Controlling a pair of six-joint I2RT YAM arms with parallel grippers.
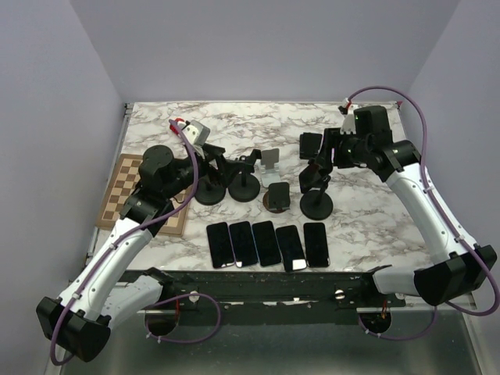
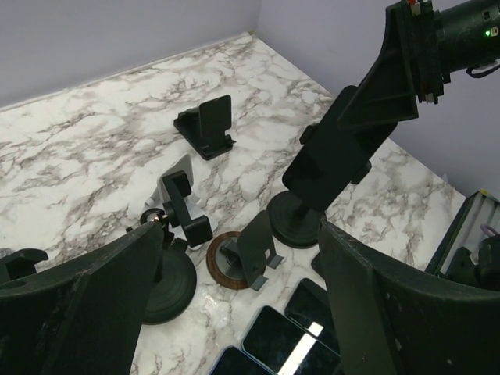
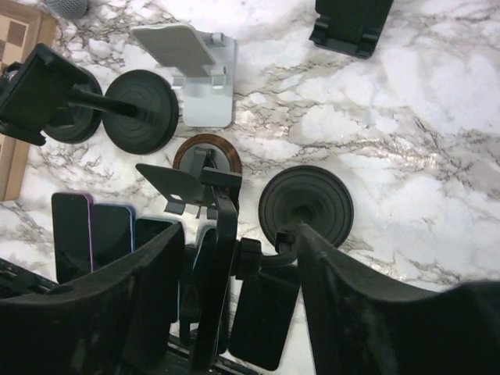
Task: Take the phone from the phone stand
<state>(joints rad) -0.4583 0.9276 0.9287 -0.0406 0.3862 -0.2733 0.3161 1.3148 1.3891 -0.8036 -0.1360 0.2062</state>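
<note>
Marble, white with grey veins, tops the bench (image 1: 375, 223). The black slab-shaped phone (image 3: 221, 273) sits clamped in the black round-based phone stand (image 3: 306, 205) toward the right of the bench, tilted up off the surface; the right wrist view sees it edge-on. The right claw (image 3: 238, 234) straddles it, jaws parted with the phone between them and a gap showing on each side, so nothing is gripped. The left claw (image 2: 238, 234) is spread wide and holds nothing, near two other black round-based stands (image 1: 244, 190) left of centre. A white folding stand (image 1: 270, 158) and a brown disc-based stand (image 1: 275, 199) sit between the arms. Five dark phones (image 1: 266, 244) lie flat in a row along the near edge, and a wooden chessboard (image 1: 113, 195) lies at the far left.
</note>
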